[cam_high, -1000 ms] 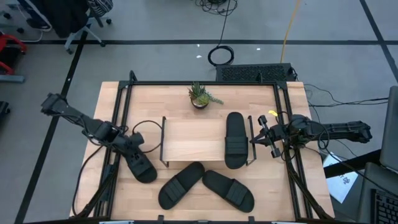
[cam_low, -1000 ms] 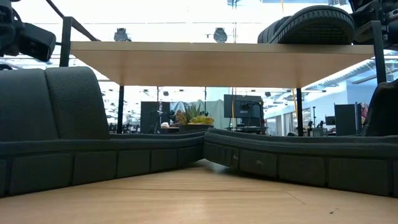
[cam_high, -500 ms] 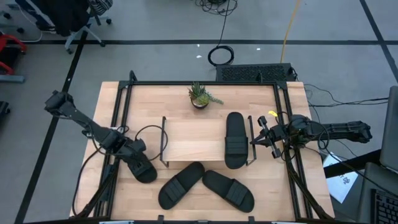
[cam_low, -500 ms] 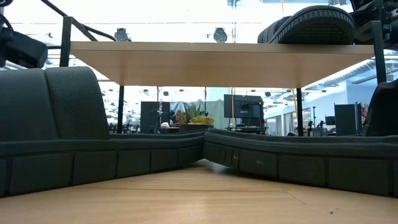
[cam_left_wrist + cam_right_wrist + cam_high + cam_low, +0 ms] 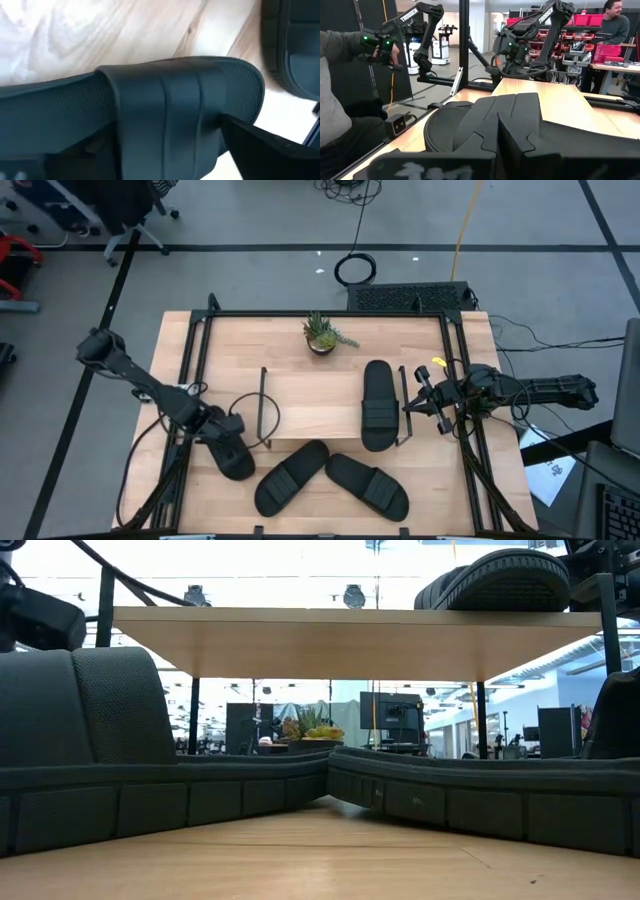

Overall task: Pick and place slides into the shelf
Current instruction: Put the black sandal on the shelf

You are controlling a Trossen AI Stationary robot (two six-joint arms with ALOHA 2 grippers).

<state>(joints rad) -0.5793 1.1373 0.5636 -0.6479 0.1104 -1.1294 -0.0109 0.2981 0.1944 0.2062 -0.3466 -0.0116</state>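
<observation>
Four black slides show in the high view. One slide (image 5: 378,405) lies sole-down on the right end of the shelf's light wood board (image 5: 310,408). Two slides (image 5: 290,477) (image 5: 367,484) rest on the table near its near edge, and a fourth slide (image 5: 232,457) lies left of the shelf. My left gripper (image 5: 224,432) is low over that fourth slide, open, with its fingers on either side of the wide strap (image 5: 165,110). My right gripper (image 5: 418,402) waits shut at the shelf's right end, beside the shelved slide (image 5: 510,125). My left gripper comes at the left slide from above, its fingers (image 5: 265,147) standing across the strap near the toe end. I cannot tell whether the fingers touch the strap. The slide lies flat on the table.
A small potted plant (image 5: 321,333) stands behind the shelf. Black frame rails (image 5: 195,380) (image 5: 455,380) run along both table sides, with cables (image 5: 245,395) looping near the left arm. People show beyond the table in the right wrist view (image 5: 340,100).
My left gripper has moved toward the near edge and a little to the right, coming down over the left slide's strap. The left slide has shifted slightly the same way; the other slides and my right arm have kept still.
</observation>
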